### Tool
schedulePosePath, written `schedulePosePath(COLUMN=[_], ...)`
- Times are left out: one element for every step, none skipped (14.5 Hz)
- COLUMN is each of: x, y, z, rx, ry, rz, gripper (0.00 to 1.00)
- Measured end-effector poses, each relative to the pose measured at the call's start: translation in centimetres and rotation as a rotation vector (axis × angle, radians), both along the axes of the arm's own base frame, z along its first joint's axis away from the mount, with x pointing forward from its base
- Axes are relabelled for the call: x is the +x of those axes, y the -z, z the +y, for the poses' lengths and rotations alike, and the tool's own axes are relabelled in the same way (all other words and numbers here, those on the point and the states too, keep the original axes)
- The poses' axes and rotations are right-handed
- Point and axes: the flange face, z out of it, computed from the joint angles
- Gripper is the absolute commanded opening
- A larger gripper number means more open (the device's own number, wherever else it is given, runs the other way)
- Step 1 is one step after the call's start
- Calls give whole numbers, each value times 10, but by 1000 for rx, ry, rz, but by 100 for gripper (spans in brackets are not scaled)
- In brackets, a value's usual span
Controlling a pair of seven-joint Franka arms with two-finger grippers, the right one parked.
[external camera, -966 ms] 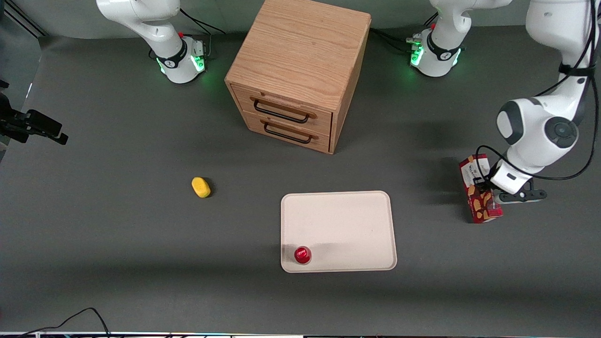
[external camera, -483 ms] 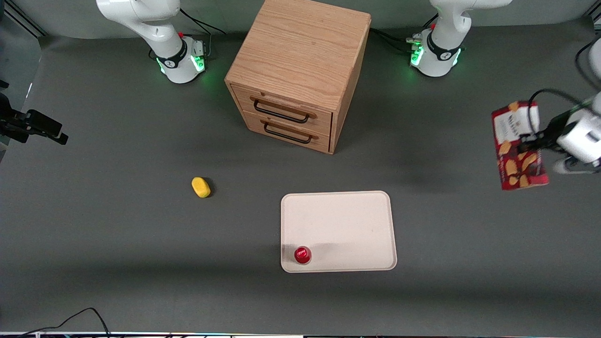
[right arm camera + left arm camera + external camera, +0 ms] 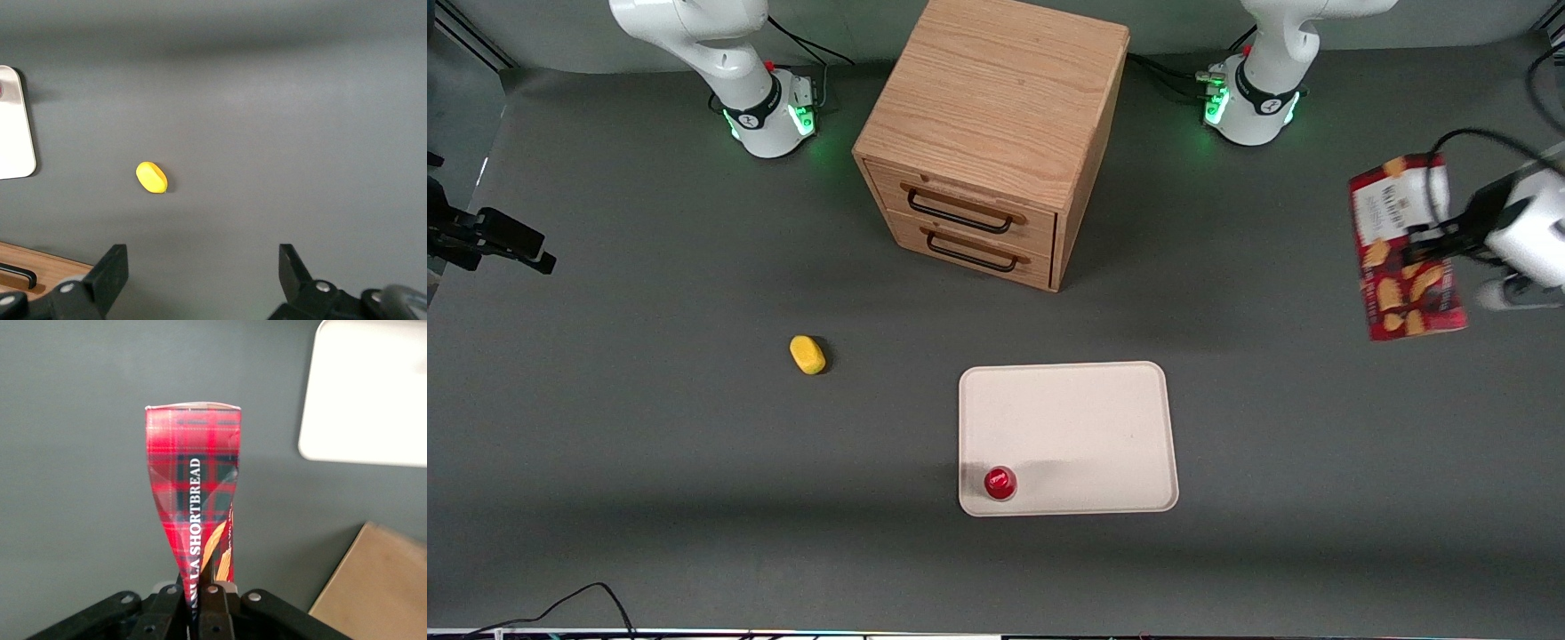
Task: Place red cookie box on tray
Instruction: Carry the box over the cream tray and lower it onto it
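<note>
Dark-red carton in the air: I have the red cookie box (image 3: 1405, 249) lifted clear of the grey table (image 3: 649, 444), out at the working arm's end of it. My gripper (image 3: 1436, 247) pinches the box by its broad faces. In the wrist view the fingers (image 3: 203, 603) sit on either side of the tartan panel of the box (image 3: 193, 500), and the cardboard visibly caves in where they bite. The box hangs long-ways from the grip, its white label end farther from the front camera and its cookie pictures nearer.

I see the tray (image 3: 1085, 418) lying flat on the table, well apart from the box, toward the table's middle and nearer the front camera. A corner of it also shows in the wrist view (image 3: 373, 393). A small round red cap (image 3: 1000, 483) stands on the tray in the corner nearest the front camera, on the parked arm's side.

Wooden drawer cabinet (image 3: 996, 133) stands farther from the front camera than the tray, both drawers closed, dark handles facing the camera. A yellow lump (image 3: 808, 354) lies on the bare table, toward the parked arm's end, apart from the tray.
</note>
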Motion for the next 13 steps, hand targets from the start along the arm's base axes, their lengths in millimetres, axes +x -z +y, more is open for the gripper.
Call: schedulePosePath(x=[11,21,30,38,46,53,60,66,70,73,75,75,76], y=[16,35,57,78,101,123,144,164,183,200,217,233,250], z=[-36,-73,-108,-135,-156,-170,-181,-189,-197,-205,-212,-219,-222], rx=[0,-10,-25,-45,-60,-63,-60,-58,-57,-54,-46,-34,-21], ry=[-47,-104,-165,-222,-269,-301,-326,-347,-363,-371,-369,-360,-347], rz=[-23,-47,-67,-86,-104,-123,-144,-165,-185,-203,-221,-237,-245], gripper=[0,0,0,0,0,0,0,0,0,0,0,0,0])
